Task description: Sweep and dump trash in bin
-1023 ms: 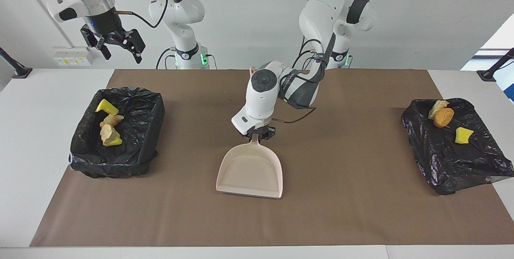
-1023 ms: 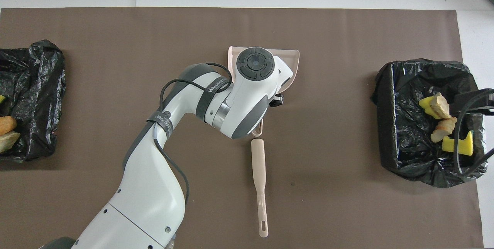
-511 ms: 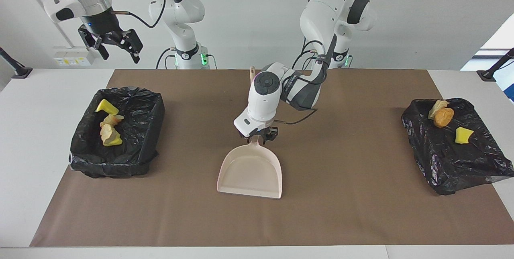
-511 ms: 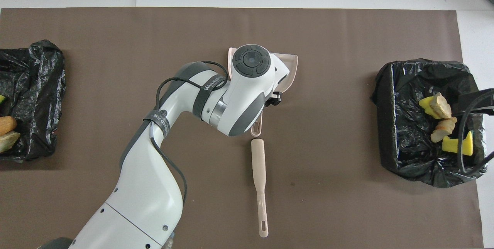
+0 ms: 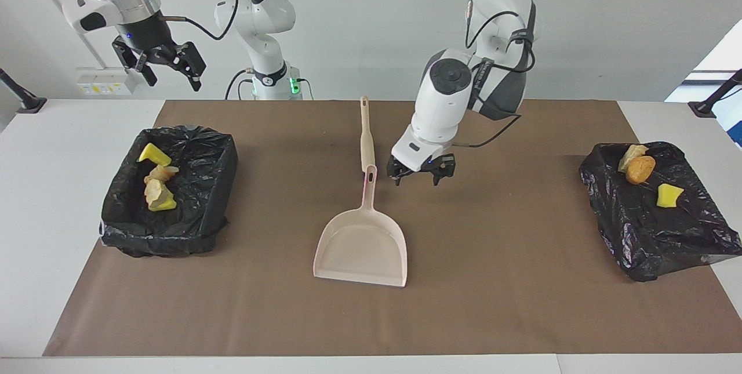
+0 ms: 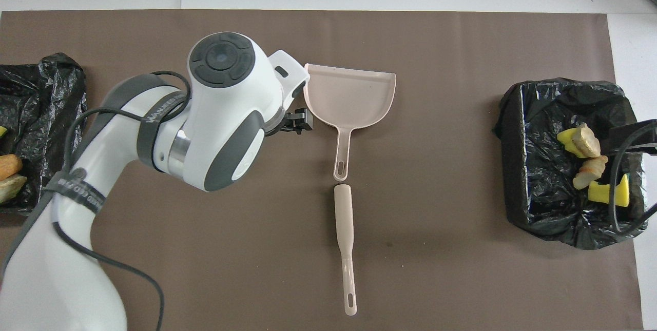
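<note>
A: Facing view. Left gripper [image 5: 415, 175] at frame centre, raised over the brown mat [image 5: 493, 281], fingers spread, nothing held. Right gripper [image 5: 163, 66] upper left, above the counter [image 5: 52, 188], fingers apart, empty.

B: Trash [image 5: 156, 180]?

A: Four pieces in the black-lined bin [image 5: 168, 191] at left; three more in the bin [image 5: 661, 211] at right. Dustpan [image 5: 362, 243] flat at centre, brush [image 5: 366, 133] just above its handle.

B: Overhead view?

A: Left gripper [image 6: 297, 120] just left of the dustpan [image 6: 354, 95]; brush [image 6: 345, 241] below it. Trash [image 6: 590, 167] in the right-hand bin [image 6: 544, 192].
</note>
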`<state>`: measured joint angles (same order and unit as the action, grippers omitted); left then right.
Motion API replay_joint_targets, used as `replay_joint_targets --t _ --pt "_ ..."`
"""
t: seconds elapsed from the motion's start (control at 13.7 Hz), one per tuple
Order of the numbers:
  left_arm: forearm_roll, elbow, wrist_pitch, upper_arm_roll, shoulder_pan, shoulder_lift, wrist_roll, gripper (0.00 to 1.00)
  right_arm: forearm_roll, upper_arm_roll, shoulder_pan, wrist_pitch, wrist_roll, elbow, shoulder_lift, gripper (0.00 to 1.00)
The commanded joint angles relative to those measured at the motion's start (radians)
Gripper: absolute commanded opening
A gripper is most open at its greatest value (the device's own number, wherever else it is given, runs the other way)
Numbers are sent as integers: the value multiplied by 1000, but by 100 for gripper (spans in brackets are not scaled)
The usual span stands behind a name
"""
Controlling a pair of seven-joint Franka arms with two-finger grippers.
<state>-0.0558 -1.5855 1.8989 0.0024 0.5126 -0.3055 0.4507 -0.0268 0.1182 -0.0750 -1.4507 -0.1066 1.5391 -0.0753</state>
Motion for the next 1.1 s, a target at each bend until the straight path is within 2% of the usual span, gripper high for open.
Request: replay_joint_targets --t 0.0,0.15,0.44,0.8,1.02 --pt "14 -250 12 -8 -106 242 -165 100 4 5 0 10 36 9 -12 100" --pt "14 -319 -1 -7 -169 340 -216 100 4 5 -2 25 65 3 -11 100" --pt "14 -240 -136 -7 -281 400 -349 100 5 9 0 43 74 15 -26 100" --pt "10 39 -430 -1 -373 379 -458 100 5 6 1 39 76 27 -34 100" --pt "19 243 -608 2 -405 292 -539 100 5 6 0 38 76 29 -35 100"
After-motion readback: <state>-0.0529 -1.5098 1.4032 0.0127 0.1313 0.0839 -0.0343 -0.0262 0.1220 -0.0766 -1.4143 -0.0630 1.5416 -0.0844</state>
